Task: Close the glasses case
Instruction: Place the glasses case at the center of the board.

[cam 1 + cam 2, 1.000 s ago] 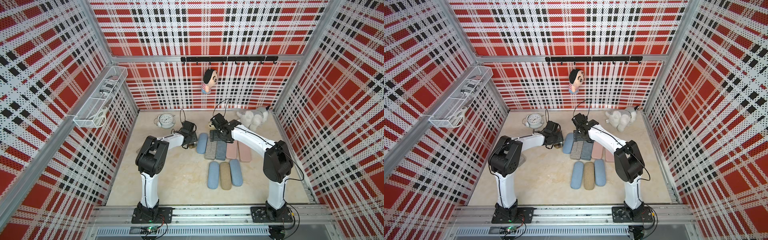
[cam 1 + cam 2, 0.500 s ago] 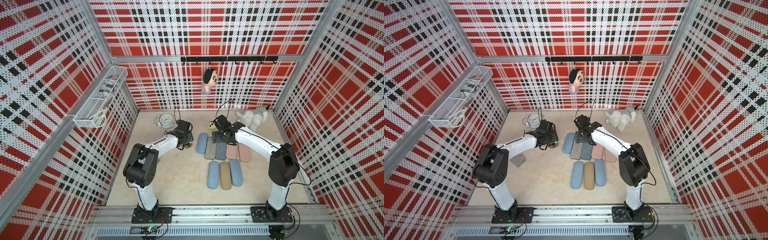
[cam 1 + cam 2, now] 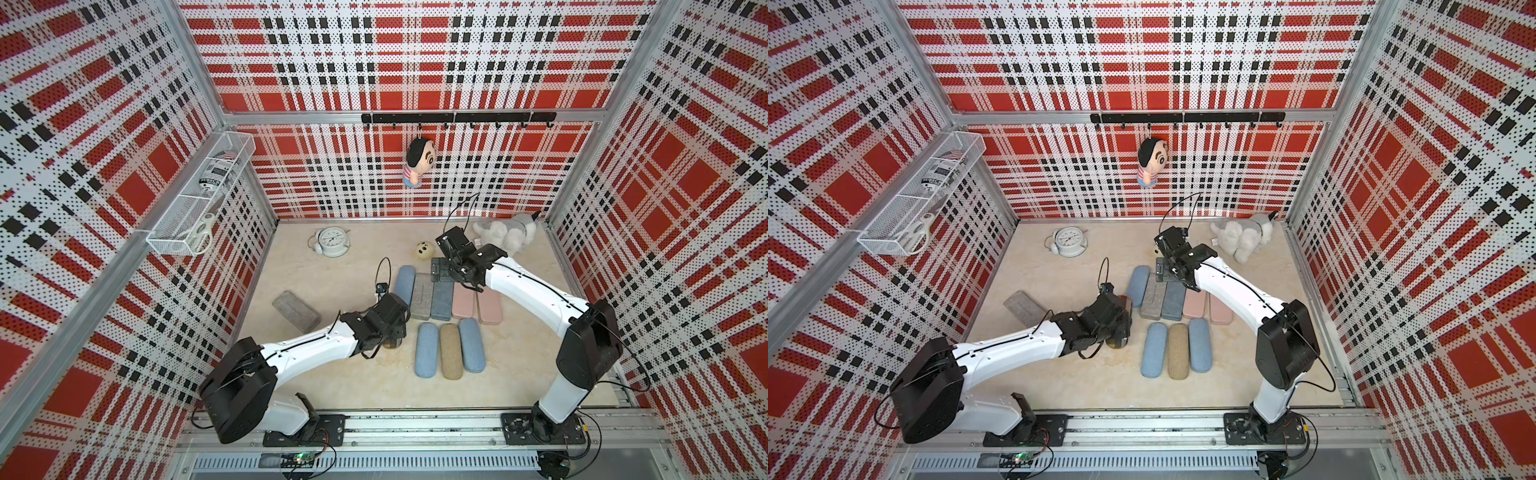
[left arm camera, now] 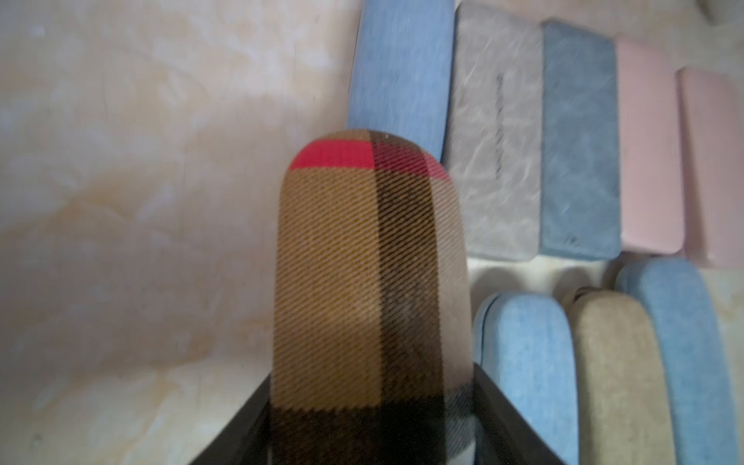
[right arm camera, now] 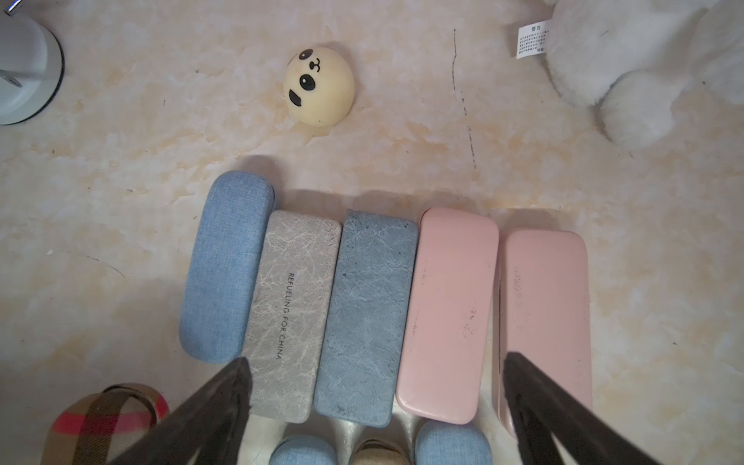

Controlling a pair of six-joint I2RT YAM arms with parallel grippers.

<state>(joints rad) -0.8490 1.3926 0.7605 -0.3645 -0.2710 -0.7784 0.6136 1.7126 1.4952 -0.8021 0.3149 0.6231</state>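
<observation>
Top views: plaid glasses case [image 3: 391,343] mostly hidden under left gripper [image 3: 390,328], just beside the case rows; scissors [image 3: 201,239] and labelled can [image 3: 214,174] noted in wire basket [image 3: 172,245].
Left wrist: plaid glasses case seen clamped between the fingers [image 4: 503,410].
Right wrist: right gripper [image 5: 374,360] spread wide over grey case [image 5: 290,314]; its lettering legible only here.

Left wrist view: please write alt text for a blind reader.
A tan, black and red plaid glasses case fills the centre, held at its sides by the left gripper. Beside it, on a beige marble table, lie a blue case, a grey case, a pink case and a tan case, among others.
</observation>
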